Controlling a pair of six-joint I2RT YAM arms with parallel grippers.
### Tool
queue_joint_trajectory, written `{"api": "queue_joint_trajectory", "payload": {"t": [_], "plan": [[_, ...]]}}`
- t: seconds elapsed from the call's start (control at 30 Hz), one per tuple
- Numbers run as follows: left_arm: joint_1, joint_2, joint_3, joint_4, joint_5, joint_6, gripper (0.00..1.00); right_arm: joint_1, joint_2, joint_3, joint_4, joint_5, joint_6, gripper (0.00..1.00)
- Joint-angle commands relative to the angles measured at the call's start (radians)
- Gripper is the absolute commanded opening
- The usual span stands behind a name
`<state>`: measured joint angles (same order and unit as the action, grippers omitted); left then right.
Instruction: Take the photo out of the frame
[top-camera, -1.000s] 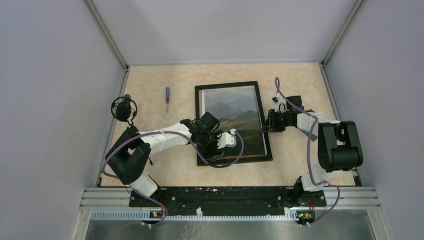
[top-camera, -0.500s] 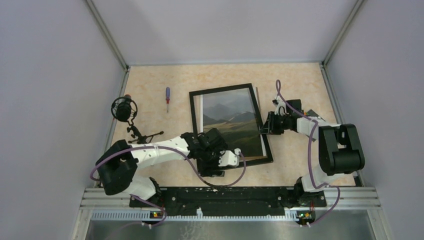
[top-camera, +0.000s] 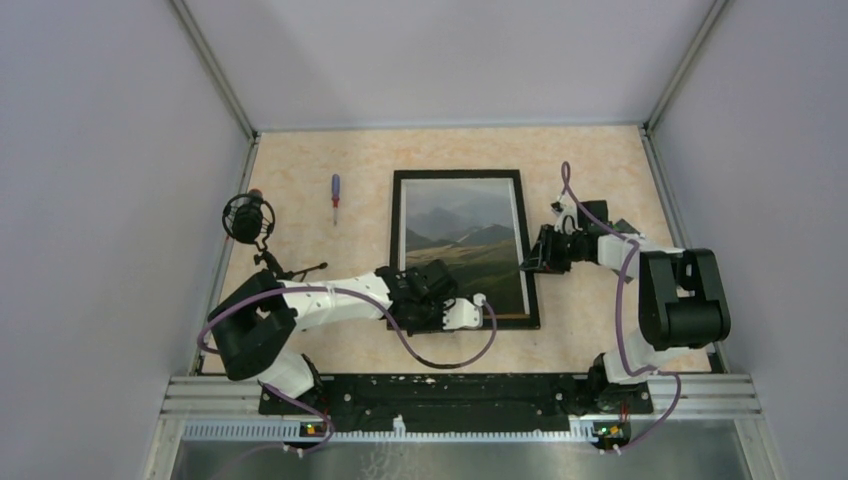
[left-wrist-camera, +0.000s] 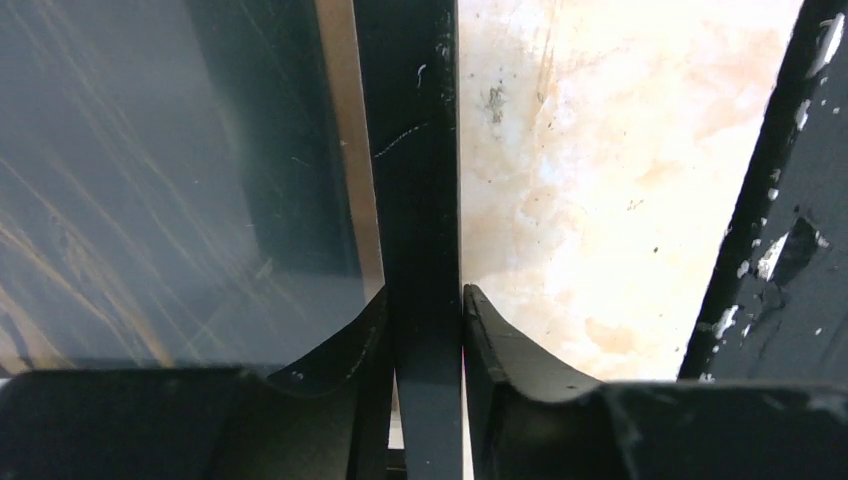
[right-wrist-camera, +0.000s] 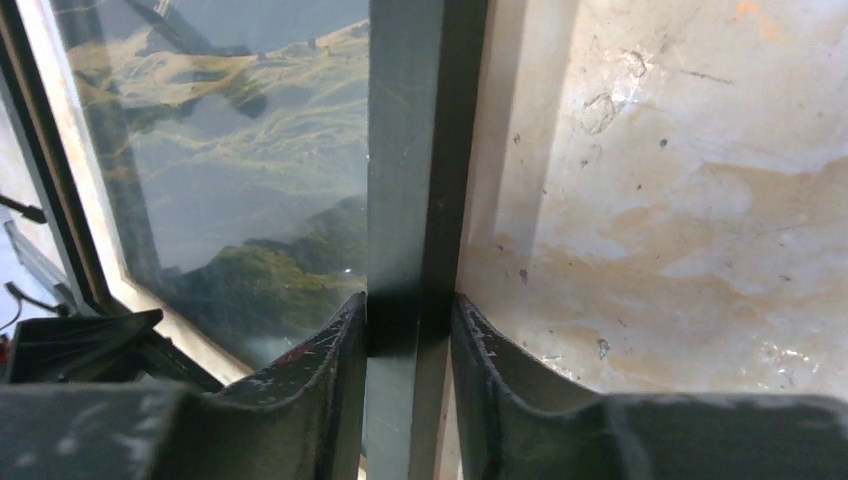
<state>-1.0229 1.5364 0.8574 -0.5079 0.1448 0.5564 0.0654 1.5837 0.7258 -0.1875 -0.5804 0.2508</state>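
Top external view: the frame (top-camera: 457, 174) lies flat on the table (top-camera: 300, 165), glass side up, its long sides running away from the arm bases, roughly central between the two arms. The photo (top-camera: 460, 235) sits inside the frame behind the glass, with the grey-blue mountains toward the far end and the green-brown hills toward the near end. The left gripper (top-camera: 474, 314) is positioned at the near border of the frame. In the left wrist view, one finger presses each side of the thin black border, so this gripper is clamped on the frame, with glass on one side and bare table on the other. The right gripper (top-camera: 528, 262) is positioned about midway along the right-hand border. In the right wrist view, both fingers (right-wrist-camera: 330, 360) bear against that border from opposite sides, so this gripper likewise grips the frame. A screwdriver (top-camera: 335, 196) with a blue and red handle lies on the table left of the frame, well apart from it. A black round device on a small tripod (top-camera: 247, 217) stands near the left edge of the table.
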Motion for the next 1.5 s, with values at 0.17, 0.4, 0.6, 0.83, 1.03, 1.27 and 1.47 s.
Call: {"api": "queue_joint_trajectory", "payload": {"t": [0.17, 0.4, 0.6, 0.83, 1.03, 1.27, 1.47], "plan": [[0.004, -0.017, 0.102, -0.065, -0.042, -0.02, 0.18, -0.06, -0.029, 0.126, -0.211, -0.126, -0.145, 0.58], [0.089, 0.044, 0.125, -0.029, -0.003, -0.058, 0.12, -0.12, -0.089, 0.195, -0.242, -0.156, -0.178, 0.77], [0.108, 0.067, 0.118, 0.01, -0.006, -0.039, 0.1, -0.125, -0.111, 0.218, -0.243, -0.177, -0.222, 0.78], [0.14, 0.106, 0.114, 0.043, -0.023, 0.0, 0.1, -0.128, -0.128, 0.154, -0.163, -0.212, -0.222, 0.78], [0.166, 0.122, 0.141, 0.045, -0.028, 0.029, 0.1, -0.128, -0.136, 0.155, -0.149, -0.23, -0.229, 0.78], [0.172, 0.132, 0.156, 0.014, 0.03, 0.061, 0.19, -0.128, -0.129, 0.149, -0.151, -0.23, -0.238, 0.78], [0.123, 0.034, 0.116, -0.016, 0.038, 0.074, 0.56, -0.129, -0.119, 0.148, -0.147, -0.246, -0.235, 0.78]]}}
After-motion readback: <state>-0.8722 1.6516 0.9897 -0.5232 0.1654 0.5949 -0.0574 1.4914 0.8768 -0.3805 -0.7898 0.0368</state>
